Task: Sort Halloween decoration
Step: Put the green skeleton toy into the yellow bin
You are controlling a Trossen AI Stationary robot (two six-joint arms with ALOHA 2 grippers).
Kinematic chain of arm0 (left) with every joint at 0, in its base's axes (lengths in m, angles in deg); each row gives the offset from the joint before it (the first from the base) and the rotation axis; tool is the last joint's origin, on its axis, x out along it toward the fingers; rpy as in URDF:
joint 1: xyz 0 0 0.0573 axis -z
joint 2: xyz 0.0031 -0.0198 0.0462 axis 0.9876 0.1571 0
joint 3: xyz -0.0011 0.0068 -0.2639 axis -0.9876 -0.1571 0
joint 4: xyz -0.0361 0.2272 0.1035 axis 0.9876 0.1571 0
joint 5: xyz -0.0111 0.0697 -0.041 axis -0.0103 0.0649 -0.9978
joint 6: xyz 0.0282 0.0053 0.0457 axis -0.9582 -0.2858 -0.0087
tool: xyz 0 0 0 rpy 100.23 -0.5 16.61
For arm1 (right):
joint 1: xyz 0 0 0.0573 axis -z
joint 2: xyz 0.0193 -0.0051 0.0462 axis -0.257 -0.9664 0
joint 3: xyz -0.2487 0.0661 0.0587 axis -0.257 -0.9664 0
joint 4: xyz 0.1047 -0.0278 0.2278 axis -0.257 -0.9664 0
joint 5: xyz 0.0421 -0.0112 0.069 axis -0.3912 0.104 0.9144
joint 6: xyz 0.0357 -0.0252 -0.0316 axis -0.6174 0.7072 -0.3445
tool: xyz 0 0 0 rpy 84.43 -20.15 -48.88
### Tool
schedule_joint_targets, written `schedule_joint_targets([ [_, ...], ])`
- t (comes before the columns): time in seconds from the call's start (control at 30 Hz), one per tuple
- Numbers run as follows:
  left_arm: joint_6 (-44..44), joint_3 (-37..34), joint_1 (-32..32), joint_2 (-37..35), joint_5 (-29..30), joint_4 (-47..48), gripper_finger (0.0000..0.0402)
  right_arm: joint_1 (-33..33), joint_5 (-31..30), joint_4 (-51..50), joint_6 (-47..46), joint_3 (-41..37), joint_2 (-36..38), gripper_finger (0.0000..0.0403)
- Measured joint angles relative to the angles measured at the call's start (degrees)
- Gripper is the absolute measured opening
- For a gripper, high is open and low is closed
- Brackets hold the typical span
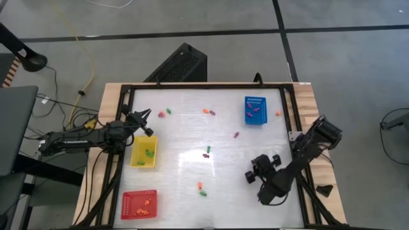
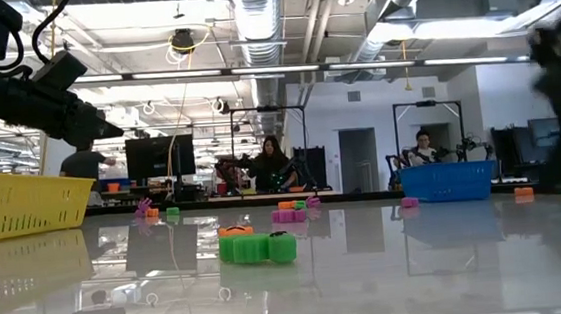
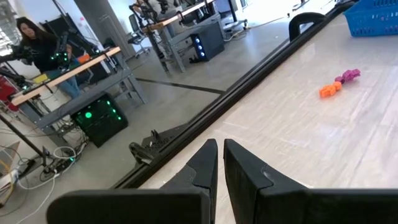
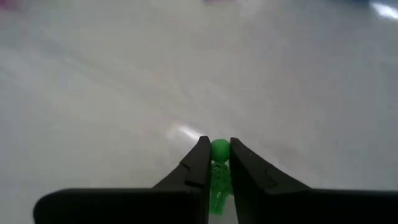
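The Halloween decoration lies scattered as tiny orange, green and purple pieces on the white table (image 1: 185, 137), such as a pair near the middle (image 1: 206, 152) and one toward the near edge (image 1: 202, 190). My right gripper (image 1: 250, 174) at the table's right is shut on a small green figure (image 4: 218, 171). My left gripper (image 1: 146, 121) is shut with nothing between its fingers, level, just beyond the far end of the yellow tray (image 1: 144, 152). In the left wrist view an orange and a purple piece (image 3: 339, 84) lie ahead of it. My right gripper pinches the green figure between its two fingers, with the figure's round head (image 4: 219, 148) at the fingertips and its body (image 4: 217, 183) running back between them. The fingers slant downward and lie along the figure. I cannot tell whether the figure is clear of the table.
A blue tray (image 1: 255, 110) holding a few pieces stands at the far right, and a red tray (image 1: 138, 204) with orange pieces at the near left. A black frame (image 1: 204, 85) rims the table. Green and orange pieces (image 2: 258, 247) lie close to the low camera.
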Motion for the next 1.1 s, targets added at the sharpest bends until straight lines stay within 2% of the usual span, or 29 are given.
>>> schedule_joint_targets([
  [0.1, 0.01, 0.0, 0.01, 0.0, -0.01, -0.02, 0.0018, 1.78, -7.52, 2.74, 7.27, -0.03, 4.78, 0.0064],
  [0.17, 0.02, 0.0, 0.02, -0.02, 0.02, 0.0, 0.0018, 3.46, -11.3, 7.39, 15.95, -0.04, 8.32, 0.0064],
  [0.27, 0.0, 0.0, 0.0, -0.01, 0.0, -0.01, 0.0018, 7.26, -12.49, 19.16, 35.25, -0.02, 12.85, 0.0061],
  [0.33, 0.0, 0.0, 0.01, -0.02, 0.01, 0.0, 0.0018, 10.5, -11.0, 30.59, 51.05, 0.0, 14.35, 0.006],
  [0.4, 0.0, 0.0, 0.01, -0.01, 0.0, 0.0, 0.0018, 14.48, -4.31, 44.41, 68.28, 0.0, 14.63, 0.006],
  [0.5, 0.0, 0.0, 0.0, -0.02, 0.0, 0.0, 0.0018, 21.28, 17.17, 65.91, 85.81, 0.08, 12.06, 0.0059],
  [0.6, 0.0, 0.0, 0.01, -0.02, 0.0, 0.0, 0.0018, 27.49, 34.23, 86.01, 91.14, 0.19, 5.66, 0.0057],
  [0.73, 0.0, 0.0, 0.0, -0.02, 0.0, 0.01, 0.0018, 34.02, 44.72, 100.43, 91.4, 5.83, -6.0, 0.0054],
  [0.9, 0.0, 0.0, 0.0, -0.02, 0.03, 0.02, 0.0018, 37.72, 53.09, 98.15, 91.64, 23.81, -21.7, 0.0051],
  [1.1, 0.0, 0.0, 0.0, -0.02, 0.02, 0.02, 0.0018, 41.0, 54.56, 86.75, 92.75, 46.77, -35.31, 0.005],
])
